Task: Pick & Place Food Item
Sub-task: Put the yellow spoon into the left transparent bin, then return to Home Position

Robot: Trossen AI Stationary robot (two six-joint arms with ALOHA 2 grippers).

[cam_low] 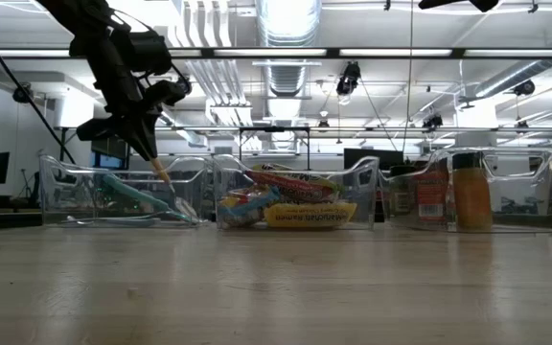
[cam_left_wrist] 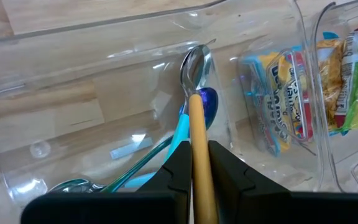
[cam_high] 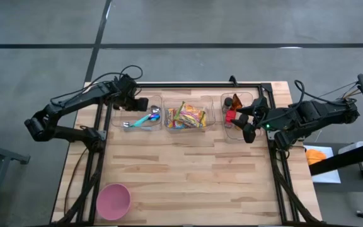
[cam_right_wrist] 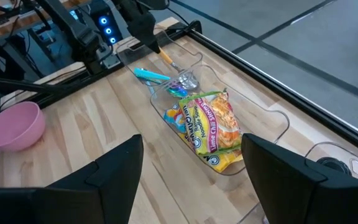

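1. A pink bowl [cam_high: 113, 201] sits on the near left corner of the wooden table [cam_high: 188, 170], well apart from everything else.
2. Across the far side, three clear bins stand in a row: the left bin [cam_high: 120, 103], the middle bin [cam_high: 208, 125] and the right bin [cam_high: 226, 133].
3. The left gripper [cam_left_wrist: 195, 163] hangs over the left bin, its fingers [cam_left_wrist: 180, 163] pinching the wooden handle of a spoon [cam_left_wrist: 195, 67]; the metal bowl of the spoon points down among blue and teal utensils [cam_high: 145, 118] lying in the bin.
4. The middle bin holds the food, noodle packets [cam_right_wrist: 211, 124] in yellow, green and red wrappers.
5. The right gripper [cam_high: 245, 122] hovers over the right bin with its jaws spread and nothing between them; bottles [cam_low: 471, 190] stand in that bin.
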